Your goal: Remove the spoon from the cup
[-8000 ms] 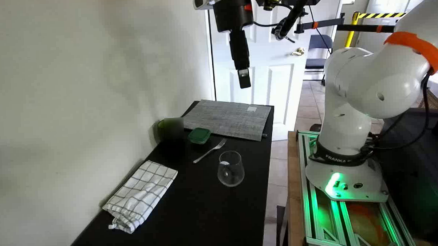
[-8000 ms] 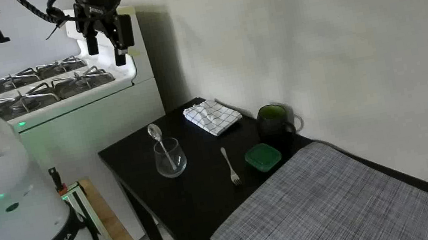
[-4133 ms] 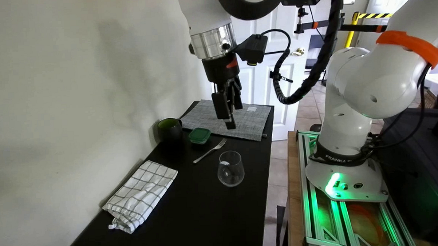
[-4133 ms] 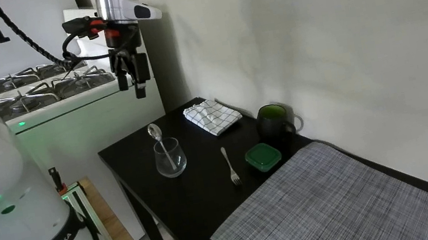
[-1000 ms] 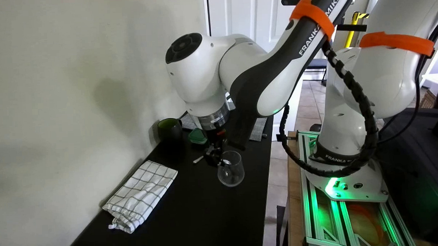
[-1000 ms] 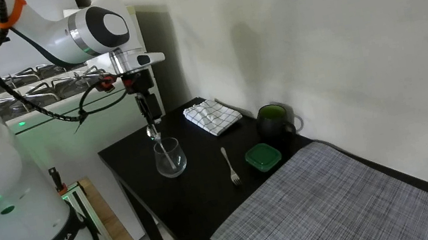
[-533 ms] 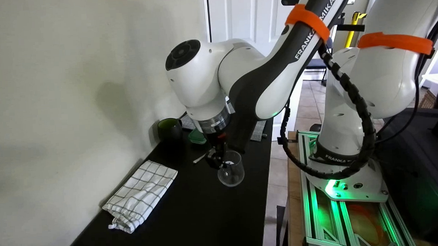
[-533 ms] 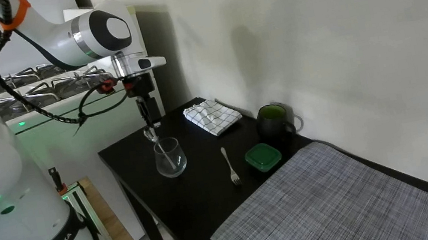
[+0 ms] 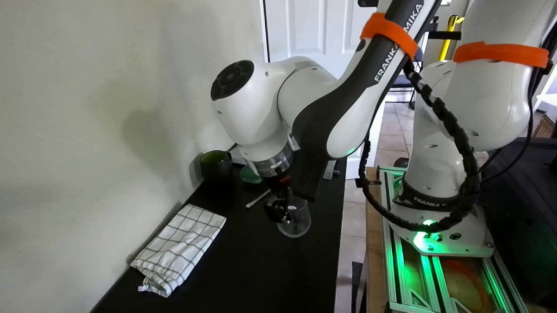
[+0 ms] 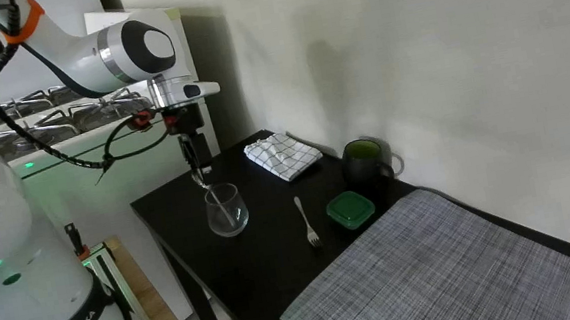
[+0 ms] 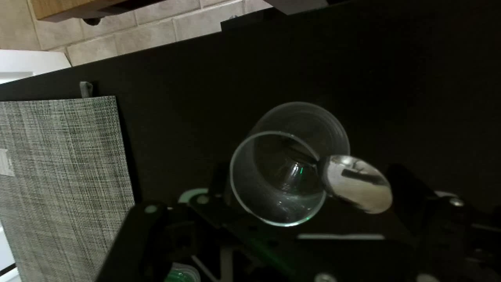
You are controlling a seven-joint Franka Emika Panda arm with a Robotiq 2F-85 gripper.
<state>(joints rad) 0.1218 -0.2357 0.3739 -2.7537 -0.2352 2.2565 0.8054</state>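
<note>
Leaning in the glass (image 10: 236, 212), spoon (image 11: 358, 183) at parted claw (image 11: 309, 177), contact unclear, fork (image 10: 304, 218) near, mug (image 10: 363, 169) farther off

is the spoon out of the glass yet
No, in an exterior view the spoon leans at a tilt with its lower end inside the glass.
</note>
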